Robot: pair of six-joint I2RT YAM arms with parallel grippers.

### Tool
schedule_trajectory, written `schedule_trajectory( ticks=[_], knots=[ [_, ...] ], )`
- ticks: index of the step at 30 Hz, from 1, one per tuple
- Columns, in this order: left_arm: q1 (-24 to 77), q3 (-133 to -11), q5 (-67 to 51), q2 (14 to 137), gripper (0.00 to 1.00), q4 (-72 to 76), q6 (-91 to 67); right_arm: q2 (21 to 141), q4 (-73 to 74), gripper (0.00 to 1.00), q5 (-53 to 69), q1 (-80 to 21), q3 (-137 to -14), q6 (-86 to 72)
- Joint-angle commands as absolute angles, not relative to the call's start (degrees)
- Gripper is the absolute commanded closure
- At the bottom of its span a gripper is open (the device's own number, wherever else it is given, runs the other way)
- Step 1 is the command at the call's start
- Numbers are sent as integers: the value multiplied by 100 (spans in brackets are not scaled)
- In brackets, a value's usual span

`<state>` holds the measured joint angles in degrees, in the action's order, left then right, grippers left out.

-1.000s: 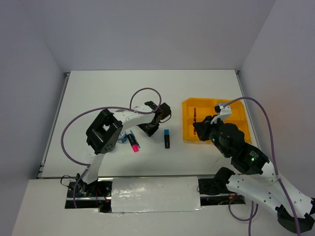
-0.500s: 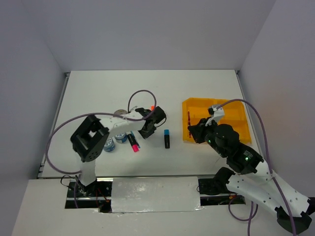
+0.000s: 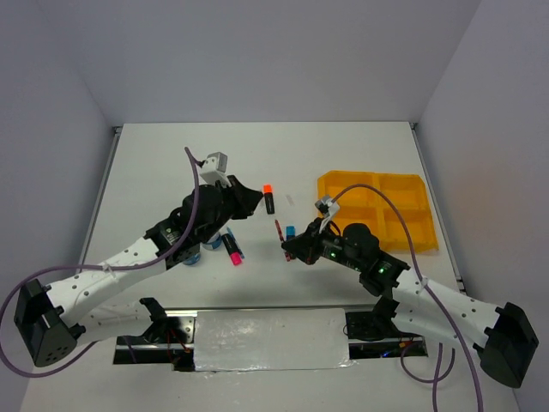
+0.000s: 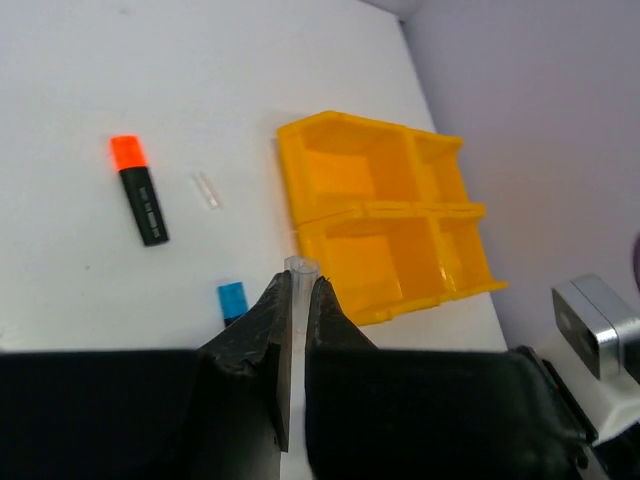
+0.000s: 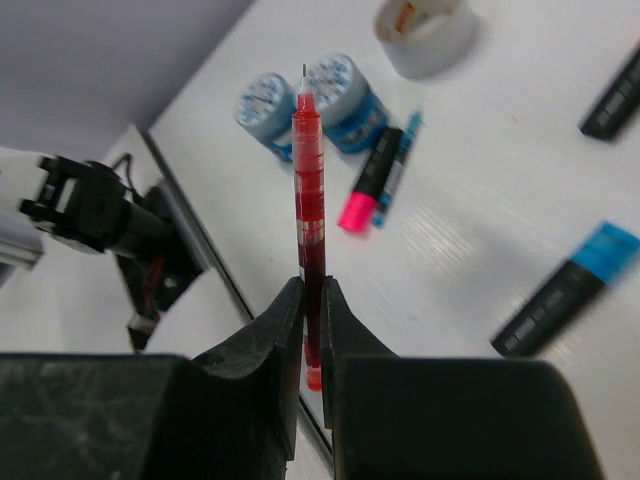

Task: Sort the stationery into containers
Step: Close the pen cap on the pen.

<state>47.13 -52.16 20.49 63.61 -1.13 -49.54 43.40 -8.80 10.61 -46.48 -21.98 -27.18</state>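
In the overhead view, the two small blue-white round tubs (image 5: 338, 86) sit at centre left, partly under the left arm. Just right of them lie a short black highlighter with a pink cap (image 3: 232, 250) and a thin blue pen (image 5: 404, 158), side by side. The grey tape ring (image 5: 425, 34) shows only at the top of the right wrist view.

Nearer the middle, the left gripper (image 4: 297, 300) is pinched together on a thin clear plastic tube (image 4: 299, 268), probably a pen cap. It faces the yellow-orange four-compartment plastic tray (image 4: 385, 211), probably to drop the tube there. A black highlighter with an orange cap (image 3: 268, 198) lies just beyond the gripper, next to a second small clear piece (image 3: 290, 198).

Right of centre, the right gripper (image 5: 311, 295) is clamped on the lower barrel of a thin red pen (image 5: 309, 170). The pen stands lifted off the table, tip up, above a blue-capped black highlighter (image 5: 563, 291).

The tray sits at the right with every visible compartment empty, so sorting has barely started.
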Motion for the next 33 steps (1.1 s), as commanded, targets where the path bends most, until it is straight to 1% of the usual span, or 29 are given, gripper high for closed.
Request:
schedule_trajectory(
  ticks=[1,5,9,17,33],
  knots=[
    [4720,-4931,1320,6022,100,1220,-4149,4552,-2757,100,1222,-4842,-2154,-2988],
    [4729,-4519,932,5757,100,2064,-4069,5017,-3031,100,933,-5105,-2276,-3103],
    [4737,-4351,844,5625,100,2381,-4060,5176,-3067,100,563,-5352,-2347,-3094],
    [4737,-4210,853,5476,100,2487,-4025,4923,-2971,100,27,-5458,-2303,-3112],
    [4737,-4122,765,5537,100,2637,-4008,4843,-2848,100,35,-5467,-2487,-2988]
  ],
)
